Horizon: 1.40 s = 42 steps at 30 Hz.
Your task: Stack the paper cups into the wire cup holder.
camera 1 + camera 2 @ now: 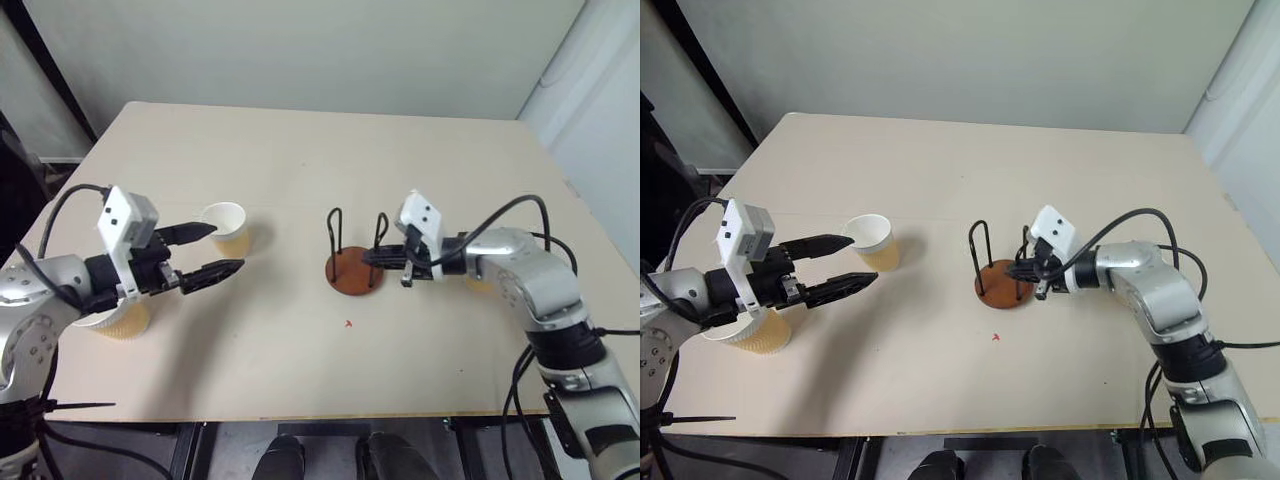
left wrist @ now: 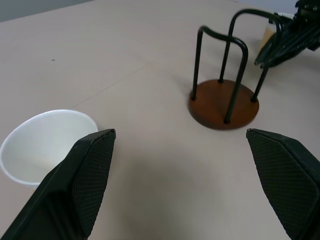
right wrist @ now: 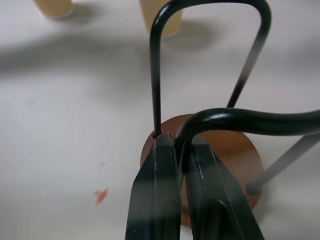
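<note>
at table centre the wire cup holder (image 1: 354,262) stands empty, its three o'clock loop pinched by the right gripper (image 1: 384,257); left gripper (image 1: 212,252) spread wide beside a paper cup (image 1: 227,228), nothing stacked yet

The right gripper (image 3: 186,190) was clamped on one black loop of the wire cup holder (image 3: 235,150), above its reddish-brown base. Two tan paper cups (image 3: 160,20) stood beyond on the counter (image 3: 65,110), well away from a small red mark (image 3: 101,195).

Wire cup holder (image 1: 354,262) mid counter (image 1: 300,150), empty. One paper cup (image 1: 226,228) upright to its left, well apart. Second cup (image 1: 750,332) further left, nearer front edge, under left arm. Poss. third cup (image 1: 478,285) behind right arm, mostly hidden.
</note>
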### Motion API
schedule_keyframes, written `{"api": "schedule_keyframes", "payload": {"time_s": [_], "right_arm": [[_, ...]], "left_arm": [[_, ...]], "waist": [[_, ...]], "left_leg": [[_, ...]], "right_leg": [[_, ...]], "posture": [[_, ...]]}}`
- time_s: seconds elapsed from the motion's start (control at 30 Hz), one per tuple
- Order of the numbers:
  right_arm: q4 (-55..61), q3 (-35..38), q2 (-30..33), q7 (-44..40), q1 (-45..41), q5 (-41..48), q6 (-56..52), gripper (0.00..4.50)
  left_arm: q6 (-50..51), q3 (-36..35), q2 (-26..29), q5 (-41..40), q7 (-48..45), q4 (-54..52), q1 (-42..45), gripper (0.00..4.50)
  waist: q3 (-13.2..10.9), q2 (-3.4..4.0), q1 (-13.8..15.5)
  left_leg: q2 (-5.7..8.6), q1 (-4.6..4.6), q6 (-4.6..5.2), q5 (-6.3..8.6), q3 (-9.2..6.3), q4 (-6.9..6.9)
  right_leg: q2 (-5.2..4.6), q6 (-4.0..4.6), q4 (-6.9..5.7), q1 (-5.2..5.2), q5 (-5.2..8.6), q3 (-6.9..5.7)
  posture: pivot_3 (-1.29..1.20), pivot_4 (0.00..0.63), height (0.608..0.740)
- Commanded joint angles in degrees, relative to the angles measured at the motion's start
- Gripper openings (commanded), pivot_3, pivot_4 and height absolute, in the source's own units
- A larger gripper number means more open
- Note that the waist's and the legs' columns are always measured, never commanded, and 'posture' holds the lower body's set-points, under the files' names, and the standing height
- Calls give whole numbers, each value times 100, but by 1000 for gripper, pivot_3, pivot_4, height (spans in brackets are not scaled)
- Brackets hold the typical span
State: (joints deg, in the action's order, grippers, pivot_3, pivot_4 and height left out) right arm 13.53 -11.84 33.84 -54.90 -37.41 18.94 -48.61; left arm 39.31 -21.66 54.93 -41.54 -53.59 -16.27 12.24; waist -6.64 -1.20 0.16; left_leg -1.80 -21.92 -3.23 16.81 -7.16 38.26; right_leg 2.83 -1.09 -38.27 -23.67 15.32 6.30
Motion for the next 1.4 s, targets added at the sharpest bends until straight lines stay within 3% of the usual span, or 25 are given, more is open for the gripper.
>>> {"api": "schedule_keyframes", "payload": {"time_s": [0.03,0.57,1.03,1.13,1.37,1.4], "right_arm": [[429,328,189,76,70,190,-99,11],[1244,495,693,192,829,704,-378,11],[1262,229,764,264,962,674,-195,11],[1308,178,878,175,1100,702,-164,757],[1070,209,930,320,1155,481,45,3201],[1028,257,974,290,1147,483,71,3201]], "left_arm": [[-3,-11,59,-64,-74,-74,158,4500],[333,249,-33,-527,-261,-246,403,4500],[494,676,284,-577,-914,-216,717,4500],[501,660,272,-566,-912,-217,705,4500],[508,611,263,-574,-876,-210,702,4500],[507,613,255,-575,-867,-217,699,4500]], "waist": [[0,0,0],[2,-2,6],[2,-3,17],[2,-3,17],[2,-3,17],[2,-3,17]], "left_leg": [[0,0,1,0,1,0],[2,3,7,-8,2,3],[2,5,10,-11,2,7],[2,6,11,-11,2,7],[2,6,13,-12,3,9],[2,6,14,-13,3,10]], "right_leg": [[0,-1,-1,0,-1,1],[0,-11,-1,7,-6,3],[0,-17,-3,11,-10,5],[0,-17,-3,13,-10,5],[0,-21,-3,13,-13,7],[0,-21,-3,13,-14,7]], "posture": [[0,150,740],[0,150,740],[0,150,740],[0,150,740],[0,150,740],[0,150,740]]}}
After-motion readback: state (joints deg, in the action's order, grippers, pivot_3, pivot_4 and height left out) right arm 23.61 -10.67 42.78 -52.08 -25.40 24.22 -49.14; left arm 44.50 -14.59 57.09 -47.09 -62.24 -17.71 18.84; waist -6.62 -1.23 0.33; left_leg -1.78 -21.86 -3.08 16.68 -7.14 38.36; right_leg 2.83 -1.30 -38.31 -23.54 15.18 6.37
